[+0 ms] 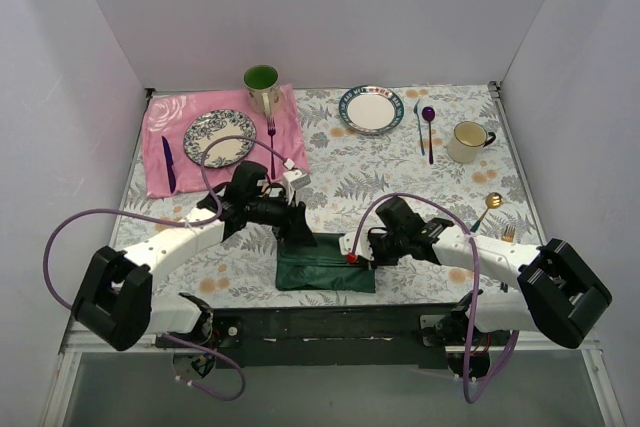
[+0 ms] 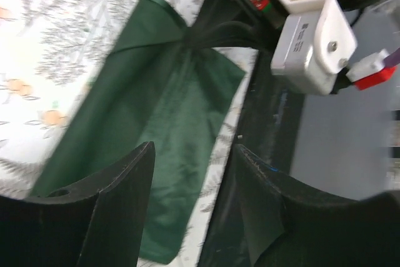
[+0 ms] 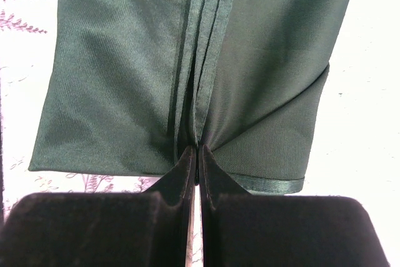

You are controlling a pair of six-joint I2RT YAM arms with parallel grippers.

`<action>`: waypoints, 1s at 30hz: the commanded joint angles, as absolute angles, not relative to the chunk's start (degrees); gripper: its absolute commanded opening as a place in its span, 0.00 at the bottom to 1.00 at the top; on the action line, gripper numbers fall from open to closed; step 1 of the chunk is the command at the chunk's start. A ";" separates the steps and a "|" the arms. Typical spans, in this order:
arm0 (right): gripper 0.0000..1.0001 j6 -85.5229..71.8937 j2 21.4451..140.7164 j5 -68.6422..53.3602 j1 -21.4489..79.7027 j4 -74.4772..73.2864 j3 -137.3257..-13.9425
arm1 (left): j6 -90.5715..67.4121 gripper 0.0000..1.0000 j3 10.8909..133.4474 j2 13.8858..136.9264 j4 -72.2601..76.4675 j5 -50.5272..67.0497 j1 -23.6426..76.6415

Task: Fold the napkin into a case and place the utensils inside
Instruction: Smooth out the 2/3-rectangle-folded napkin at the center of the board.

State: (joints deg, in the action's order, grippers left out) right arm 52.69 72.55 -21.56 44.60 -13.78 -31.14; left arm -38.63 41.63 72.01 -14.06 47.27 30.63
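The dark green napkin [image 1: 325,267] lies folded into a narrow rectangle near the table's front edge, between the two arms. My right gripper [image 3: 198,149] is shut on the napkin's [image 3: 125,79] folded layers at its right end; in the top view it [image 1: 354,256] sits at that end. My left gripper [image 2: 194,161] is open and hovers over the napkin's [image 2: 156,110] far edge, holding nothing; in the top view it [image 1: 300,235] is at the napkin's back left. A gold spoon [image 1: 491,203] and a gold fork [image 1: 508,234] lie at the right, partly hidden by my right arm.
A pink cloth [image 1: 165,117] at the back left carries a patterned plate [image 1: 219,137], a pink fork [image 1: 271,133] and a blue knife [image 1: 168,163]. A green mug [image 1: 262,85], a white plate [image 1: 371,109], a purple spoon [image 1: 429,127] and a cream mug [image 1: 468,141] stand along the back.
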 commanded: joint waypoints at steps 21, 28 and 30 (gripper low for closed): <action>0.01 54.58 70.76 -17.32 44.38 -10.02 -29.35 | -76.20 0.45 34.72 104.67 19.78 60.56 22.68; 0.47 53.00 66.36 -19.24 44.38 -16.33 -33.83 | -72.69 0.41 36.65 108.28 14.41 57.92 21.71; 0.62 51.86 64.35 -20.21 44.38 -18.53 -36.29 | -72.25 0.40 36.39 108.37 14.06 57.48 21.71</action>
State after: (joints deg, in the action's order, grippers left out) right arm 53.49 68.05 -18.15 44.60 -13.41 -31.00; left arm -75.29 36.49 107.22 17.37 62.83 22.17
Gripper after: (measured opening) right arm 0.476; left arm 0.404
